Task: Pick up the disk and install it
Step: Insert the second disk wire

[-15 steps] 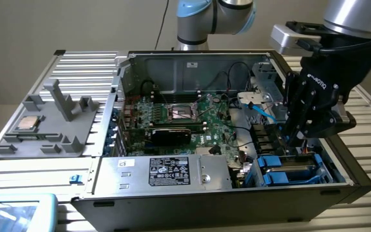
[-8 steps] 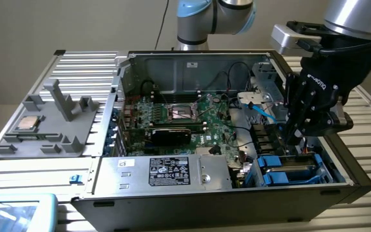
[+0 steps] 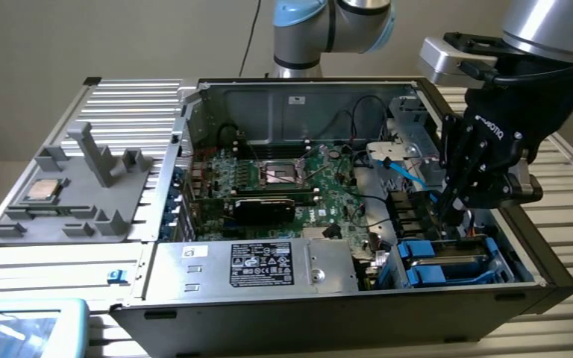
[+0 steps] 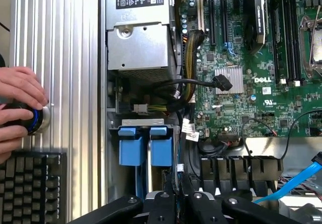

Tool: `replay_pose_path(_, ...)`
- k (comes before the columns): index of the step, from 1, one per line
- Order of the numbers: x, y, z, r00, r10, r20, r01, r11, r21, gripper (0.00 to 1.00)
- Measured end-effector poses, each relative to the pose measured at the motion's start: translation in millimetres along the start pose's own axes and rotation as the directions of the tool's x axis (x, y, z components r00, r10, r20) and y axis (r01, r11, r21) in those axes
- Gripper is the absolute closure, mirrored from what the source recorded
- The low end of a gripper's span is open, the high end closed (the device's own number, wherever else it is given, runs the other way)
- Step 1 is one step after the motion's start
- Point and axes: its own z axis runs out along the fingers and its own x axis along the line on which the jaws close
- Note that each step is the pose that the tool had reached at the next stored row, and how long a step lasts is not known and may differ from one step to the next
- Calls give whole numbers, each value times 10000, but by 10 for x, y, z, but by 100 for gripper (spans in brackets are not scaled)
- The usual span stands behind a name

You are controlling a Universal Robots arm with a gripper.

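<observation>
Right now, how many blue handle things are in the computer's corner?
2: two blue carrier tabs side by side in the drive bay, one beside the other. More may be hidden under the end effector.

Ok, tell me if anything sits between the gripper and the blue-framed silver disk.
Nothing visible does. The gripper hangs just above the blue-framed silver disk in the drive bay; the light blue cable passes beside, not between.

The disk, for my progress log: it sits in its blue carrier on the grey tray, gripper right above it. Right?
No. The disk sits in its blue carrier in the computer's drive bay, not on the grey tray, gripper right above it; the exterior view shows this.
</observation>
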Motion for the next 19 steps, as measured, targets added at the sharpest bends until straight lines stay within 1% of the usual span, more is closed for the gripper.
replay_pose_path(19,1,0,0,10000,0,1,0,10000,-2,85)
